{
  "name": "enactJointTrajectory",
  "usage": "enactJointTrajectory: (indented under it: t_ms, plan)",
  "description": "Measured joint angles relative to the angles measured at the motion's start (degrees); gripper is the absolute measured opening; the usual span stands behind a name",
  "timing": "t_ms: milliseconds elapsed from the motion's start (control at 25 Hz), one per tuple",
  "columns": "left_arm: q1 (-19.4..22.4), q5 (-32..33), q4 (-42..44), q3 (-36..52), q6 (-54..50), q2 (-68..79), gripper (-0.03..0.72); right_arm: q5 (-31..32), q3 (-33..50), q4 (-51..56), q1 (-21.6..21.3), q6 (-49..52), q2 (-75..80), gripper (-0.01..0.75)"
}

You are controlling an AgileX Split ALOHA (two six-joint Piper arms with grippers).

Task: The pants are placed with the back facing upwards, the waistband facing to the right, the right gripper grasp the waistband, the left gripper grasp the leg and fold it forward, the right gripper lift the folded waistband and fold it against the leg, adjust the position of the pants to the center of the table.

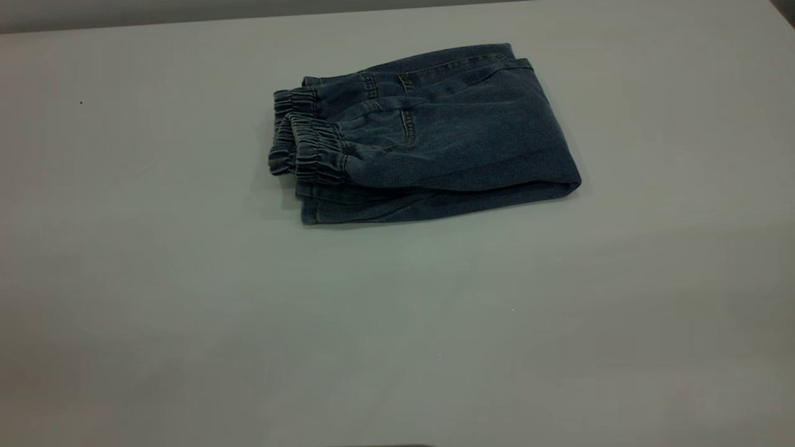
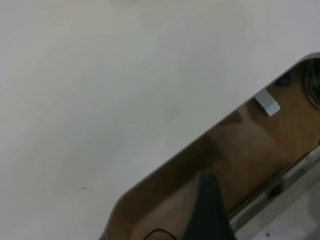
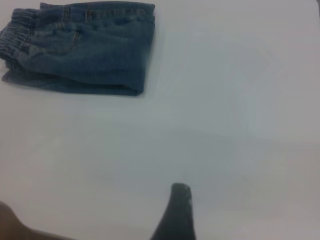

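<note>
Lying folded on the table [image 1: 155,298]: denim pants [image 1: 428,136], waistband [image 1: 307,146] stacked over legs, slightly behind centre. Both folds look done; centring possibly left. Left gripper [image 2: 210,212] and right gripper [image 3: 176,215] sit withdrawn, well apart from the pants, jaw states unclear.

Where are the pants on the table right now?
In the exterior view the folded pants lie on the table slightly right of centre toward the far edge, waistband facing left, no gripper touching them.
</note>
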Motion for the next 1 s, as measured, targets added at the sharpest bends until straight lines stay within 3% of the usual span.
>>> enactJointTrajectory:
  t_ms: [400, 760, 1000]
  plan:
    - [1.4, 0.0, -0.3, 0.0, 0.1, 0.0, 0.497, 0.0, 0.0, 0.0, 0.0, 0.0, 0.0, 0.594]
    - [25.8, 0.1, -0.4, 0.0, 0.1, -5.7, 0.497, 0.0, 0.0, 0.0, -0.2, 0.0, 0.0, 0.594]
    - [31.2, 0.2, -0.4, 0.0, 0.1, -12.2, 0.497, 0.0, 0.0, 0.1, -3.4, 0.0, 0.0, 0.594]
